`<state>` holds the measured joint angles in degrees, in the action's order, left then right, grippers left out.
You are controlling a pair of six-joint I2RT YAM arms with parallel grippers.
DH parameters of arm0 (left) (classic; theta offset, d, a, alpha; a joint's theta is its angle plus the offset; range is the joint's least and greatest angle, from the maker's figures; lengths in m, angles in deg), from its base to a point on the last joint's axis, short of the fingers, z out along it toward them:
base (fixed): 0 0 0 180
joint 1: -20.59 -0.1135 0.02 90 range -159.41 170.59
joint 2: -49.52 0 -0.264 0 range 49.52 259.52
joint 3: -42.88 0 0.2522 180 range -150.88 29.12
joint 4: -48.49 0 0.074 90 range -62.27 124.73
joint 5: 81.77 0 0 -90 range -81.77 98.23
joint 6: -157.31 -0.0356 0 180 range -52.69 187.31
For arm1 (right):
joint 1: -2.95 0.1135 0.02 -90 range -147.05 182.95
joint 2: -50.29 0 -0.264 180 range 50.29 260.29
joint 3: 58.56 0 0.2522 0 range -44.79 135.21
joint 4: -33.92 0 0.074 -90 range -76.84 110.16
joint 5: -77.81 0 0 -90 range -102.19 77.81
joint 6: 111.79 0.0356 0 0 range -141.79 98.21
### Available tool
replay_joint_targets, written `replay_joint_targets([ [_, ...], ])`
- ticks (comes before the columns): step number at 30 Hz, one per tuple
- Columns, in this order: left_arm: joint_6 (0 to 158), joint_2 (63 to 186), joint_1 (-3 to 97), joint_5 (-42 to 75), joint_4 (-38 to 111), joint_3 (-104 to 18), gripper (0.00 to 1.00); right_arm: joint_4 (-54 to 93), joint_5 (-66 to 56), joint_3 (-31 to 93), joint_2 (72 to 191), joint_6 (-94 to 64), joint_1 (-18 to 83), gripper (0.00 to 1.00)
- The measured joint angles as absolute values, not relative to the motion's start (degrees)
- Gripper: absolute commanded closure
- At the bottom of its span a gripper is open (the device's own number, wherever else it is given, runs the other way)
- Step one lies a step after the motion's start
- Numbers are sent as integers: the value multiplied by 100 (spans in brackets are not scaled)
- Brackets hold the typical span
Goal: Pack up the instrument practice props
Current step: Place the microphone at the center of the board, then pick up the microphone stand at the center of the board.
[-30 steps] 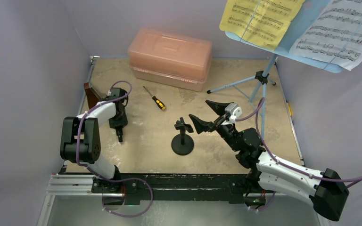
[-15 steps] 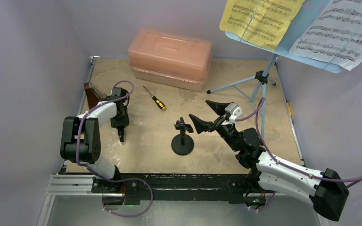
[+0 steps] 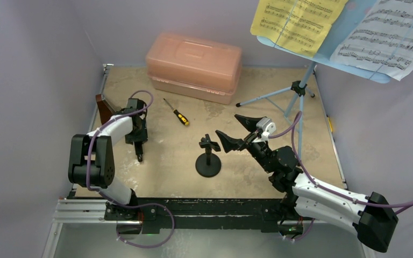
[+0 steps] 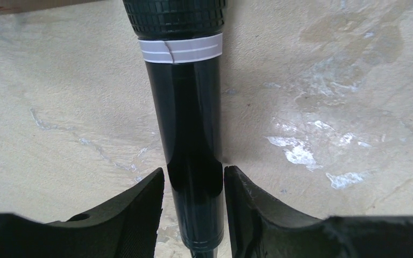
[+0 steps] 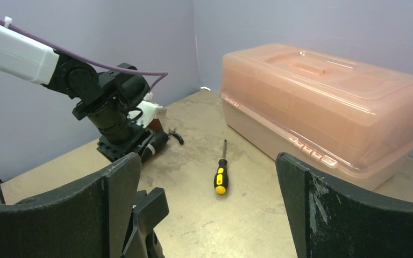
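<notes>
**Asker:** Where was the black pipe, and did the left gripper have it?

**Describer:** The black pipe (image 4: pixel 185 123) lay flat on the tan table (image 3: pixel 258 177), toward the left side, with a white band (image 4: pixel 180 49) around it near one end. The left gripper (image 4: pixel 193 185) pointed down over it, with one finger (image 4: pixel 140 209) on each side, just beside the pipe's wall. Whether the fingers pressed the pipe or only flanked it could not be told.

**Asker:** And the right gripper?

**Describer:** The right gripper (image 3: pixel 228 126) hung released, its jaws spread wide and holding nothing. It was just right of a black post on a round base (image 3: pixel 208 161) at the table's middle.

**Asker:** Where were the other props?

**Describer:** The brown metronome (image 3: pixel 103 107) stood at the left edge, just beyond the left arm. The light-blue music stand (image 3: pixel 300 86) stood at the far right on its tripod, carrying a yellow page (image 3: pixel 296 21) and a white page (image 3: pixel 392 35). A pink case (image 3: pixel 193 64) sat shut at the far side, with a screwdriver (image 3: pixel 176 112) lying near it on the table.
</notes>
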<state>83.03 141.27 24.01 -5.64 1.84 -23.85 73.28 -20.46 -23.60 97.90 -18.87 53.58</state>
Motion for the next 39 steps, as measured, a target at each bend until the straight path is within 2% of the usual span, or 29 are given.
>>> replay_joint_targets([
  [9, 8266, 12839, 2405, -494, 252, -2385, 55, 7363, -2072, -2363, 9790, -1911, 5358, 2],
  [17, 8293, 10971, 2405, 13, 307, -2385, 44, 7433, -2153, -2452, 9788, -1931, 5358, 2],
  [20, 8319, 10435, 2405, 197, 377, -2387, 33, 7451, -2179, -2459, 9788, -1944, 5358, 2],
  [22, 8354, 10114, 2403, 392, 416, -2387, 19, 7462, -2203, -2463, 9782, -1946, 5358, 2],
  [25, 8452, 9694, 2405, 888, 608, -2304, 11, 7492, -2273, -2498, 9725, -1950, 5358, 2],
  [29, 8594, 9222, 2405, 1670, 1061, -1889, 7, 7494, -2400, -2575, 9515, -1950, 5358, 2],
  [36, 9042, 8925, 2418, 3014, 1786, -1049, 10, 7494, -2643, -2854, 9098, -1918, 5358, 2],
  [39, 9123, 8811, 2504, 3305, 1889, -907, 3, 7481, -2780, -3062, 8929, -1867, 5358, 2],
])
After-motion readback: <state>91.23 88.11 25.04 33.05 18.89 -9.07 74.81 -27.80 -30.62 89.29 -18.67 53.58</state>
